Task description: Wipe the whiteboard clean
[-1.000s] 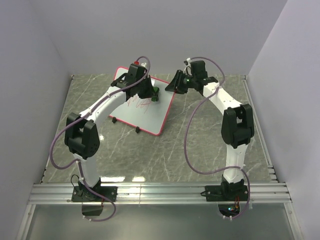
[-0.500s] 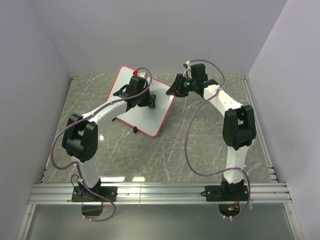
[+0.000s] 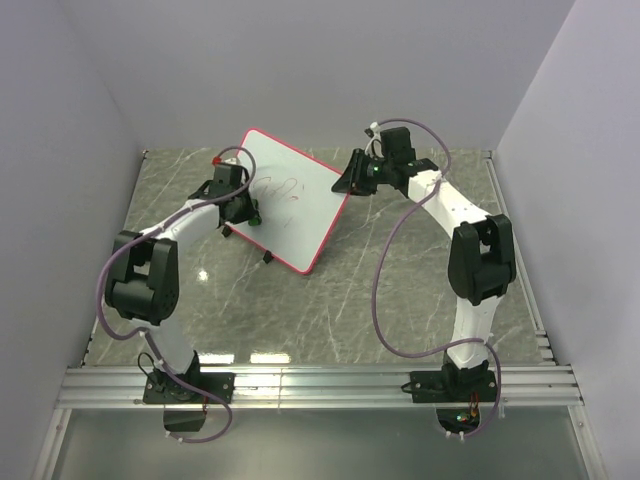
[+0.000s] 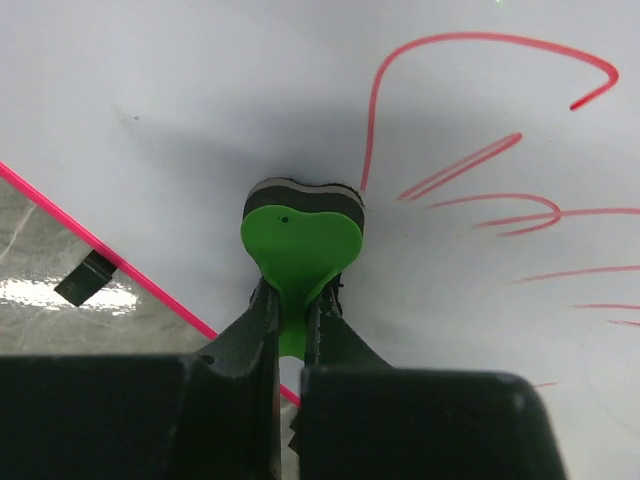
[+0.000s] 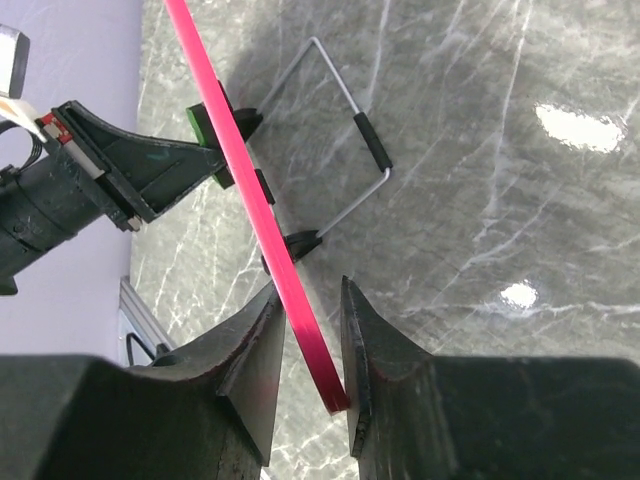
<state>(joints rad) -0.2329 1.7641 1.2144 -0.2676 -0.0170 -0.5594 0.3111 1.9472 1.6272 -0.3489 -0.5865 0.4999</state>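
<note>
The whiteboard (image 3: pixel 295 205) has a red-pink rim and stands tilted up off the table, with faint red scribbles (image 3: pixel 285 190) on its face. My left gripper (image 3: pixel 246 211) is shut on a green heart-shaped eraser (image 4: pixel 300 235) and presses it against the board's lower left part, near the rim (image 4: pixel 100 248). Red scribbles (image 4: pixel 480 190) lie to the right of the eraser. My right gripper (image 3: pixel 351 182) is shut on the board's right edge. In the right wrist view the red rim (image 5: pixel 240 190) passes between my right gripper's (image 5: pixel 308 305) fingers.
The board's wire stand (image 5: pixel 345 115) and black feet (image 5: pixel 300 243) hang behind it over the marbled table (image 3: pixel 400 270). Another black foot (image 4: pixel 85 278) shows under the rim. Grey walls close the sides and back. A metal rail (image 3: pixel 320 385) runs along the near edge.
The right gripper still holds the board tilted up. The left gripper has swept the eraser left and down across the board, and fewer red scribbles show.
</note>
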